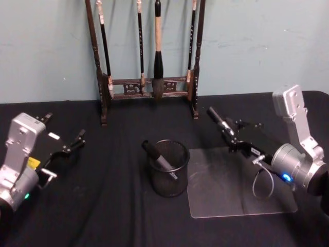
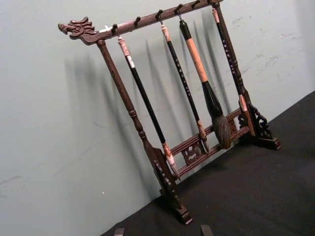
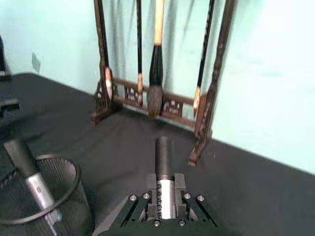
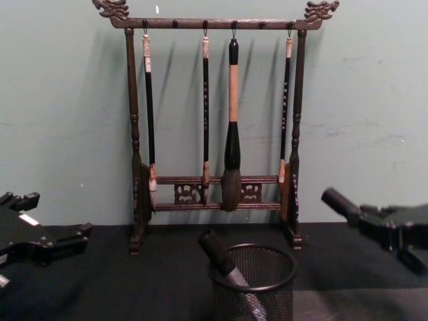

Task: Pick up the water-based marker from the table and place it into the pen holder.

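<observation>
My right gripper [image 1: 232, 140] hangs above the table [image 1: 103, 216], right of the pen holder [image 1: 172, 188], shut on a black and silver water-based marker [image 1: 218, 120] that points up and away. In the right wrist view that marker [image 3: 164, 169] lies clamped between the jaws. It shows in the chest view [image 4: 338, 201] at the right edge. The mesh pen holder [image 4: 267, 294] has another marker [image 1: 157, 156] leaning inside it. My left gripper [image 1: 71, 146] is idle at the left, open and holding nothing.
A tall dark wooden brush rack [image 1: 149, 87] with several hanging brushes stands at the back against the wall. A clear plastic sheet [image 1: 231, 190] lies flat on the cloth under my right arm, just right of the pen holder.
</observation>
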You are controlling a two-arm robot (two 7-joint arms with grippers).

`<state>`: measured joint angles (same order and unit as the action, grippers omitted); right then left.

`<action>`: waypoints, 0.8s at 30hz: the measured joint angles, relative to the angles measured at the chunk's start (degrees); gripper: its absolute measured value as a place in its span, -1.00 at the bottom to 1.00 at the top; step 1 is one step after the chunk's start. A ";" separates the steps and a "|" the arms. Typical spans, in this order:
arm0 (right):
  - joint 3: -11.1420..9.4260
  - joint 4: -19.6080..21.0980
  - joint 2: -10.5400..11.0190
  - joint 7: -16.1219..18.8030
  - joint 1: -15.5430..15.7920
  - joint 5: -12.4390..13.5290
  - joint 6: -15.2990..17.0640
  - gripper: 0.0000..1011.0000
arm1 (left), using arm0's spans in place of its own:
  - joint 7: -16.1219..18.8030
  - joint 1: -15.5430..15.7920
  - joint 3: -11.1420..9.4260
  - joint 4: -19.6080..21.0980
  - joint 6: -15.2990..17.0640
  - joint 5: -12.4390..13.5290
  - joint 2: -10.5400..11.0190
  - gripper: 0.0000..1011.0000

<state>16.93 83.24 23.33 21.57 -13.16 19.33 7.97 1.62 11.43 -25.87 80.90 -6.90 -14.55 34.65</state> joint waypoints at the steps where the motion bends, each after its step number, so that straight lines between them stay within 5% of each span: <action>1: -0.08 0.04 -0.03 0.07 -0.08 0.08 -0.35 -0.58 | 0.00 0.00 0.00 0.00 0.00 0.00 0.00 0.98; 13: 0.18 -1.05 -1.10 3.56 -2.14 1.74 -8.05 -0.58 | 0.00 0.00 0.00 0.00 0.00 0.00 0.00 0.98; 24: 2.42 -3.96 -3.28 6.42 -5.58 3.41 -11.67 -0.58 | 0.00 0.00 0.00 0.00 0.00 0.00 0.00 0.98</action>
<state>19.35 79.28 20.04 27.99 -18.74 22.74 -3.69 1.62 11.43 -25.86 80.90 -6.91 -14.55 34.65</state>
